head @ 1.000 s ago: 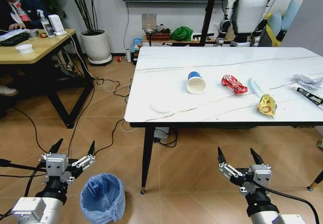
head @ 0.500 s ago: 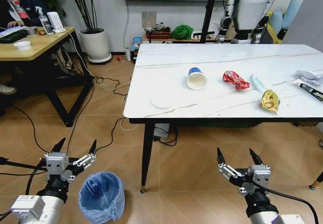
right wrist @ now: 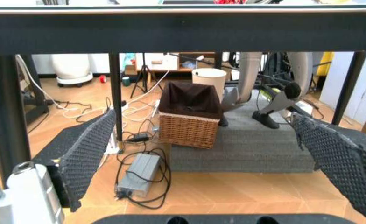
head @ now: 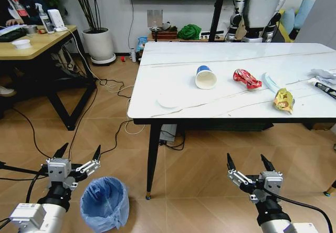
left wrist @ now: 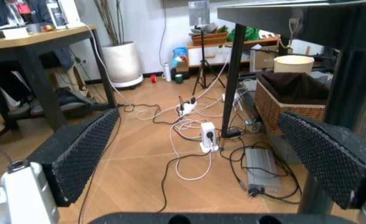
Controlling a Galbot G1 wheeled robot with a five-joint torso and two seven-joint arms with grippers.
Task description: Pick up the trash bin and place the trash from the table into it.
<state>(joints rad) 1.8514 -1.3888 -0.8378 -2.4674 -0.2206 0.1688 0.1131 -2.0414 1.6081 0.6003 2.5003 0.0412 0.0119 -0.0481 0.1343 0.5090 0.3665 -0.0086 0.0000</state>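
Head view is showing you the table [head: 173, 60] carrying the trash [head: 205, 77], while the trash bin [head: 105, 203] is sitting on the floor by its near left leg. Your left gripper [head: 77, 155], fingers spread and empty, is hanging just beside the bin's rim, so lower it squarely over the rim before clenching; the right gripper [head: 250, 165] is idling released under the table's front edge.

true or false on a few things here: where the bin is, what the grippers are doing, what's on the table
1. The trash bin stands on the floor beside the left gripper. True.
2. The right gripper holds the paper cup. False: it is open and empty, below the table edge.
3. The cup lies on its side on the table. True.
4. The red wrapper is inside the bin. False: it lies on the table.
5. Both grippers are open. True.
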